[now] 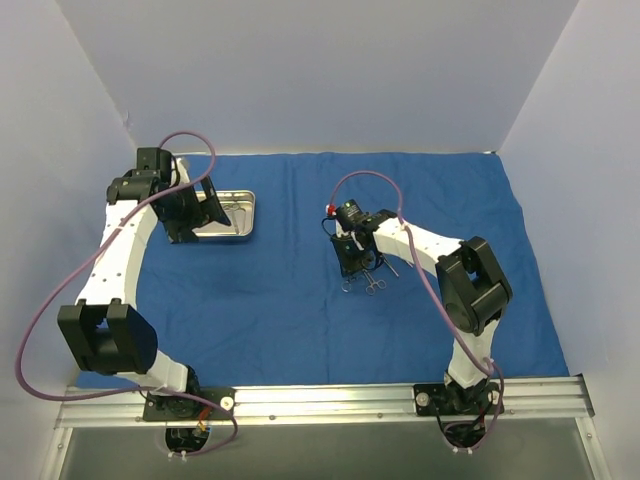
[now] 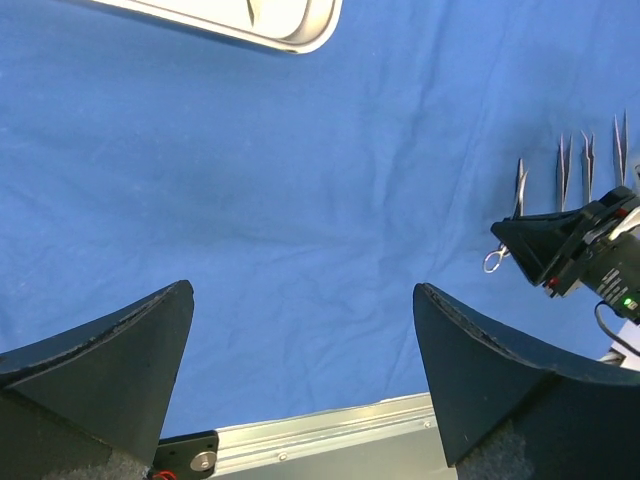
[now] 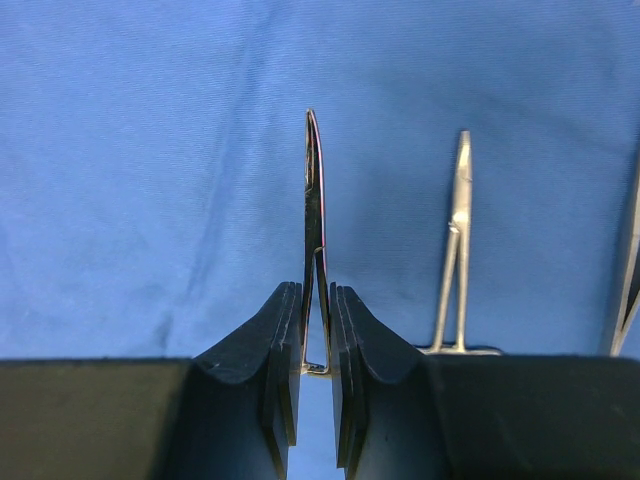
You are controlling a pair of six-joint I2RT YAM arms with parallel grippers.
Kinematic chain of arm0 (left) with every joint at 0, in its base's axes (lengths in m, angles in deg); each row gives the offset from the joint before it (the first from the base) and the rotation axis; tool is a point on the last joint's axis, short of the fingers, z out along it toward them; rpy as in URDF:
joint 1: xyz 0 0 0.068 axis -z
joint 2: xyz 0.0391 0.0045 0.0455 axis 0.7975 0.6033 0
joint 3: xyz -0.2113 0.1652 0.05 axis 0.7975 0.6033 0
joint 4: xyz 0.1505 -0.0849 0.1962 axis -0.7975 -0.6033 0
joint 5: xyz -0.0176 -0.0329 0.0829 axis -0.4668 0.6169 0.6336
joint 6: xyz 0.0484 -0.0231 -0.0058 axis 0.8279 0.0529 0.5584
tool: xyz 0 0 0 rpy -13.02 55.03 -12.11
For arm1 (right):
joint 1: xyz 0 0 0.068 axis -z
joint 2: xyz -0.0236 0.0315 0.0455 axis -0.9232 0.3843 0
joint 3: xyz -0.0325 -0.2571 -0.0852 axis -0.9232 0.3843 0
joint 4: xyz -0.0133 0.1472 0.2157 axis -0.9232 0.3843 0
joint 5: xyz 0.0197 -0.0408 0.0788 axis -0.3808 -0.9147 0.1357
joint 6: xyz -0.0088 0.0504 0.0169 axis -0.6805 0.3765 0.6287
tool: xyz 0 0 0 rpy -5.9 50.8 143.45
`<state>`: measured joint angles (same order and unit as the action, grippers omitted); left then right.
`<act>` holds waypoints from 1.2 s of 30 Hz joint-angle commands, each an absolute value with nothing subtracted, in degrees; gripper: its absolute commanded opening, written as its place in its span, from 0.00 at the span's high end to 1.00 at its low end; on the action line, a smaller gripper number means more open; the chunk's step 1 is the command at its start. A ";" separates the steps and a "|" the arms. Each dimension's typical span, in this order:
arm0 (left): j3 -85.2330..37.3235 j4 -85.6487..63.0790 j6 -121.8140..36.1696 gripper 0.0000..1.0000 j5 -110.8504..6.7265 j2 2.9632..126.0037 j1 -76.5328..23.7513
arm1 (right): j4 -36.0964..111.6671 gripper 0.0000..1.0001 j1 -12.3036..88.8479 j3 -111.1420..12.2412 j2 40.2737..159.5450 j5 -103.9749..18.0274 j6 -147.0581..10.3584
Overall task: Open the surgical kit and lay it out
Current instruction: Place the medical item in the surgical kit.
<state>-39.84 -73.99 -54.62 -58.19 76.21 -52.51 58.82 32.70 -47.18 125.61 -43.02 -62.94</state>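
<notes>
The royal-blue cloth wrap (image 1: 290,320) of the surgical kit lies spread flat over the table. Its shiny steel tray (image 1: 240,215) sits at the far left, seen in the left wrist view as a rim (image 2: 290,30). My left gripper (image 1: 200,212) hovers at the tray's left end, open (image 2: 302,290), with only cloth between its fingers. My right gripper (image 1: 352,262) is shut (image 3: 315,295) on a slim silver instrument (image 3: 314,190), gripped by its shanks and turned on edge. Another ring-handled instrument and some tweezers lie in a row beside it (image 3: 455,250).
The aluminium rail (image 1: 330,400) carrying both arm bases runs along the near edge. Grey walls close in the left, back and right sides. The left wrist view shows the right gripper's body (image 2: 560,245) over the instrument row (image 2: 565,170).
</notes>
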 commanded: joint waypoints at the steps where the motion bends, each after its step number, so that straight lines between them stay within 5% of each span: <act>1: -43.54 -72.10 -54.27 0.00 -60.67 78.10 -52.63 | 59.25 1.00 31.98 -47.56 125.53 -41.30 -61.81; 19: -52.15 -72.36 -53.57 0.04 -59.54 86.01 -52.63 | 55.56 0.97 31.19 -41.14 125.97 -38.66 -61.10; 26: -60.94 -75.62 -51.46 0.02 -52.60 93.22 -52.63 | 55.91 0.76 30.66 -41.40 124.66 -38.48 -60.66; 36: -66.92 -74.56 -48.64 0.29 -47.15 106.39 -52.63 | 65.03 0.51 30.84 -54.57 121.04 -41.91 -65.40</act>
